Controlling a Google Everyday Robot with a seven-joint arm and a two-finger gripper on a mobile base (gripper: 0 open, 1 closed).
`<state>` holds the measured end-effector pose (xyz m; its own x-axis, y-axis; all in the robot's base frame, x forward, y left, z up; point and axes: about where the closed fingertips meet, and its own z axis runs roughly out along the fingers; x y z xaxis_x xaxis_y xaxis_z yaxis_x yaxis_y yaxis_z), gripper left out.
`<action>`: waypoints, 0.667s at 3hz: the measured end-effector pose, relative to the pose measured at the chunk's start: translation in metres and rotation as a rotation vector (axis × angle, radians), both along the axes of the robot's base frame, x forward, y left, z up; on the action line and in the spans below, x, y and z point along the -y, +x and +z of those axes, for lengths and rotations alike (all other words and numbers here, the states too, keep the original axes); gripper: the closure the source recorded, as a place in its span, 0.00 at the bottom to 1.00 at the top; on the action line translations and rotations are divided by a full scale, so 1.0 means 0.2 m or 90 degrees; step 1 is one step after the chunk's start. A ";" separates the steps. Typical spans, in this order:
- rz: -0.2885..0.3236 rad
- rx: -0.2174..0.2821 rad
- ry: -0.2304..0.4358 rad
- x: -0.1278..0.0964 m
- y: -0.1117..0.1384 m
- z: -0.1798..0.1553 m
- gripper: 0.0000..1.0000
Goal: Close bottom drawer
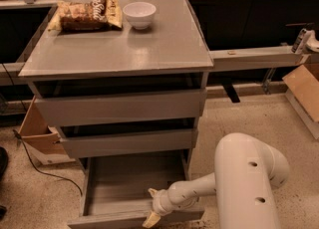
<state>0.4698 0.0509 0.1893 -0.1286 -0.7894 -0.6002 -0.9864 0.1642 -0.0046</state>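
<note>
The bottom drawer point(124, 180) of the grey cabinet point(119, 54) is pulled far out, its inside bare. Its thin front panel point(109, 219) runs along the bottom edge of the view. My gripper point(151, 207) sits at the right part of that front panel, one fingertip above the panel edge and one tan fingertip in front of it. My white arm point(244, 183) reaches in from the lower right. The middle drawer point(127, 143) and the top drawer point(119, 107) are each slightly out.
A chip bag point(87, 14) and a white bowl point(139, 14) rest on the cabinet top. An open cardboard box point(37, 136) stands at the cabinet's left, with a black cable on the floor. Another box point(304, 91) is at right. A shelf rail point(254, 56) runs behind.
</note>
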 end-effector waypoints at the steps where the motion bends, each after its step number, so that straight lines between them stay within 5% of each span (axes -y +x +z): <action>1: -0.025 0.031 0.003 0.02 0.08 0.00 0.42; 2: -0.033 0.061 0.004 0.03 0.16 0.03 0.65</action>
